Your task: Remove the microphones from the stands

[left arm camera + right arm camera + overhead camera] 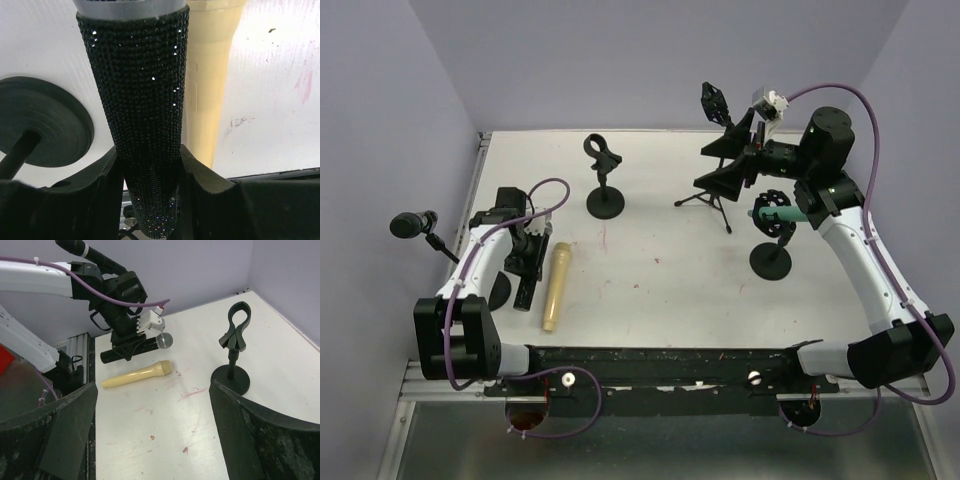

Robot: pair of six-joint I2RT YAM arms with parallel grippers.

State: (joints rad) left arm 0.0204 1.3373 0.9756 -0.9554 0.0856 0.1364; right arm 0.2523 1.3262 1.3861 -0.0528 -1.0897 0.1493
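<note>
The left pincer [528,258] is pinching the black glitter microphone [524,292] by the narrow part of its handle, with a finger pressed on either side in the left wrist view. This microphone is off any stand and is held lying level and low over the left part of the table [660,270]. Its silver head [165,340] points away from the arm bases. It is clear of the table. Just beside it to the right, a cream microphone [556,285] lies flat on the table, roughly parallel. To the left stands a round stand base [45,125], and a second black microphone [412,224] sits up in a clip at the far left edge. An empty clip stand [605,180] is upright further back. The right pincer [728,163] hangs spread wide over the far right, gripping nothing, near a small tripod [712,198] and a stand carrying a teal microphone [772,214].
</note>
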